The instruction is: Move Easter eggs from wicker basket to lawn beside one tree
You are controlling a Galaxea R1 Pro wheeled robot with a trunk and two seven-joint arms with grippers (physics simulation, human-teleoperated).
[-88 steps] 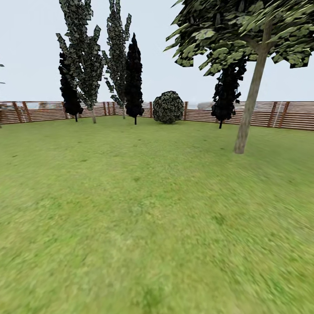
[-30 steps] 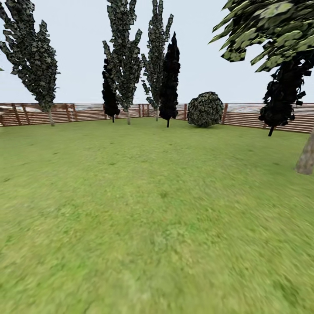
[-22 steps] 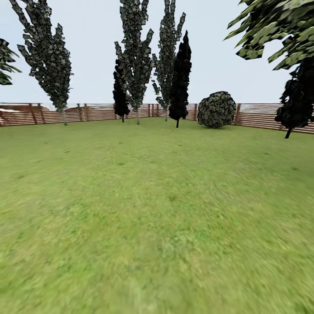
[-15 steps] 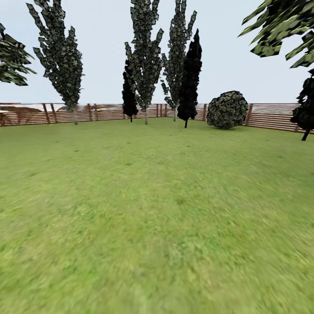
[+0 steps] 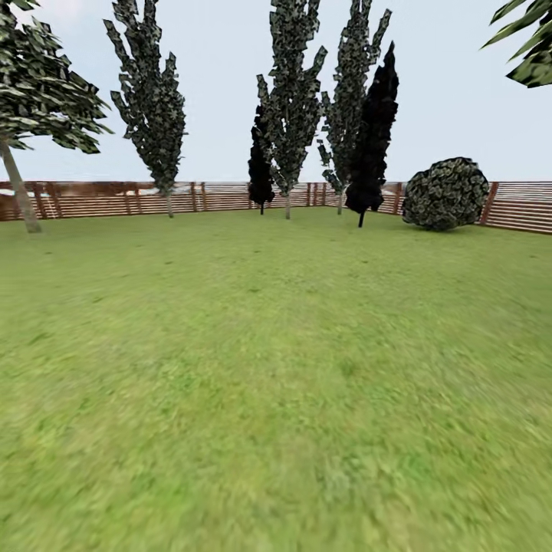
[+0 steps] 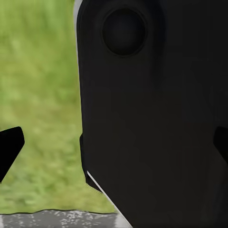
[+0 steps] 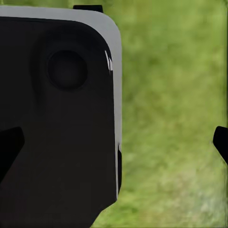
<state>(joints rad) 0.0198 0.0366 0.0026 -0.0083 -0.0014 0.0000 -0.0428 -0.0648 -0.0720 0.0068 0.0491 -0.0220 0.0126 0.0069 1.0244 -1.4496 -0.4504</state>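
Note:
The lawn (image 5: 276, 368) spreads wide and green ahead of me in the head view. A tree (image 5: 21, 195) with a pale trunk and a leafy canopy stands at the far left by the fence. Leaves of another tree (image 5: 533, 46) hang in at the top right. The wicker basket and the Easter eggs are out of view. My left gripper (image 6: 114, 152) is open, its dark fingertips (image 6: 10, 147) far apart, with a black panel of my own body (image 6: 152, 109) and grass behind. My right gripper (image 7: 114, 147) is open too, over grass, holding nothing.
A brown slat fence (image 5: 100, 199) closes the garden at the back. Several narrow tall trees (image 5: 291, 115) and a dark cypress (image 5: 372, 138) stand before it, with a round bush (image 5: 445, 193) to the right. A grey strip (image 6: 57, 219) borders the grass in the left wrist view.
The camera has turned left: trees, bush and fence slid right in the picture. The thick-trunked tree left the right edge and another tree came in at the left.

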